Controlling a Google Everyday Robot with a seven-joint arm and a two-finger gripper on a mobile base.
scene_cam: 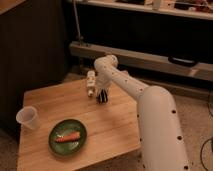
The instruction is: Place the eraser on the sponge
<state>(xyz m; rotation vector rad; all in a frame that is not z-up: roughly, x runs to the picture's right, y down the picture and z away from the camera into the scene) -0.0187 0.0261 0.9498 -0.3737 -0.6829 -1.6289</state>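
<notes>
My gripper (102, 94) hangs low over the back middle of the wooden table (115, 130), at the end of the white arm that reaches in from the right. At its tip are its own black fingers, at or just above the tabletop. Where the eraser is does not show. The sponge is hidden or out of view.
A white bottle (91, 82) stands just left of the gripper, near the table's back edge. A green plate (57, 145) with an orange piece (67, 137) sits at the front left. A clear plastic cup (27, 117) stands at the left edge. My white arm covers the table's right side.
</notes>
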